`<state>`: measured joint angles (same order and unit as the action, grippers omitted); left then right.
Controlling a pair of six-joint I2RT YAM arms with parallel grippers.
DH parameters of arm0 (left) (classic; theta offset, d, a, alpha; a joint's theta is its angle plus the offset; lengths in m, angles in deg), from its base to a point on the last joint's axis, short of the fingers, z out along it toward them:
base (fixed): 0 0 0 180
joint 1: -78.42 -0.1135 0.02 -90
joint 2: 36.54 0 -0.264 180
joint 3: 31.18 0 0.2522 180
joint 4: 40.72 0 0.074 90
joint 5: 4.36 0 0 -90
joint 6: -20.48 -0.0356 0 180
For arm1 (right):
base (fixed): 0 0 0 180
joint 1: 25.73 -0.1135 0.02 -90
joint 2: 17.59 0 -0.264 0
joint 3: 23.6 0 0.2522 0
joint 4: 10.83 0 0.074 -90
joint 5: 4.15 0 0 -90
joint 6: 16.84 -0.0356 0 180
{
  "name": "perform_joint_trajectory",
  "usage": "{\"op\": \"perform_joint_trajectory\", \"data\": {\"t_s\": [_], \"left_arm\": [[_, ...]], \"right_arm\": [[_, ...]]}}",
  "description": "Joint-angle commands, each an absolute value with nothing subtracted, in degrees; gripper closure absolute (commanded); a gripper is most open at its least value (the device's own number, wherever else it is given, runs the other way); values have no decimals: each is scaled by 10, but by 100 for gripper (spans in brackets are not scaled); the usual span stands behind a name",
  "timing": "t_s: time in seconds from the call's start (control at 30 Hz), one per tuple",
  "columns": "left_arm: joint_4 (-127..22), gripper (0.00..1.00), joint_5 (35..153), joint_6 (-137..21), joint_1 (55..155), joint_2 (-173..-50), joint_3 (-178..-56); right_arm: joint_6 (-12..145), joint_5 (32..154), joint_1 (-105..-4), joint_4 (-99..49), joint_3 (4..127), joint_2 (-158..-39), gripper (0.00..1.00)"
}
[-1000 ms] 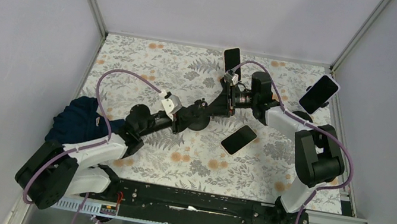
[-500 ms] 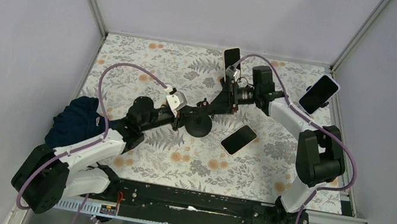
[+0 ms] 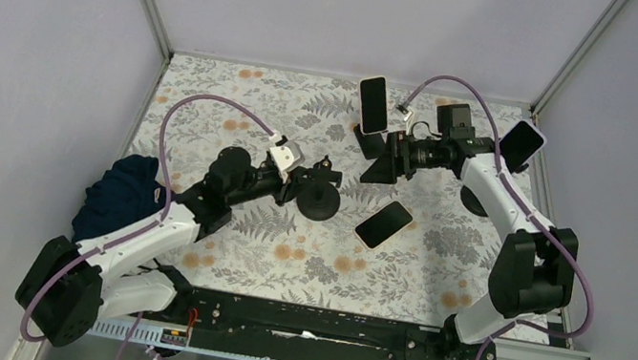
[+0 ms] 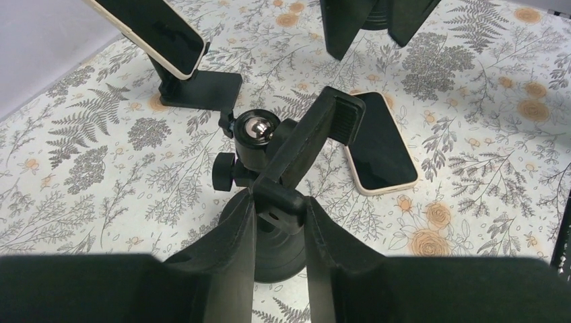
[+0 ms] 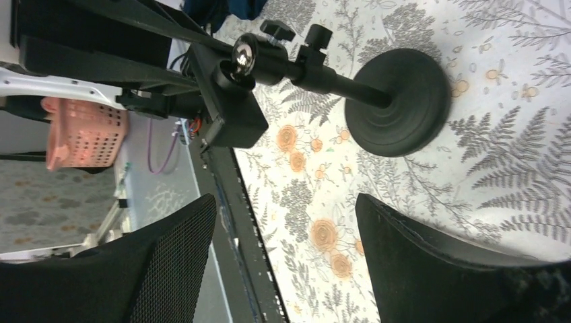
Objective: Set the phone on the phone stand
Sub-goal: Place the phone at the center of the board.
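A phone [image 3: 383, 224] with a dark screen and pale case lies flat on the floral table; it also shows in the left wrist view [image 4: 380, 142]. The black phone stand [image 3: 319, 202] with a round base, ball joint and clamp arm [image 4: 313, 138] stands left of it. My left gripper [image 3: 309, 178] is shut on the lower end of the stand's clamp [image 4: 279, 202]. My right gripper [image 3: 376, 164] is open and empty, behind and right of the stand, apart from it. In the right wrist view the stand [image 5: 397, 108] lies beyond the spread fingers [image 5: 286, 208].
A second phone on a stand [image 3: 372, 104] is at the back centre, also in the left wrist view [image 4: 151, 30]. A third phone on a stand [image 3: 515, 148] is at the right wall. A dark blue cloth [image 3: 124, 193] lies at the left edge.
My right gripper has let go near the stand's top and drawn back to the right, open. My left arm has shifted slightly toward the table's back, still holding the stand's clamp.
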<state>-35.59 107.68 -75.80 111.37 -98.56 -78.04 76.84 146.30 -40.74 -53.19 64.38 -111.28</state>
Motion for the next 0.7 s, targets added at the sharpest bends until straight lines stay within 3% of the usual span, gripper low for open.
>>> {"op": "perform_joint_trajectory", "data": {"t_s": [0.0, 0.5, 0.67], "left_arm": [[-367, 63, 1071, -751, 1113, -964, -783], [-394, 39, 1041, -677, 1112, -841, -748], [-485, 23, 1033, -552, 1113, -784, -815]], "right_arm": [[857, 1441, -391, -576, 643, -1073, 17], [912, 1445, -368, -573, 583, -1028, 15], [990, 1423, -362, -606, 564, -995, 15]]}}
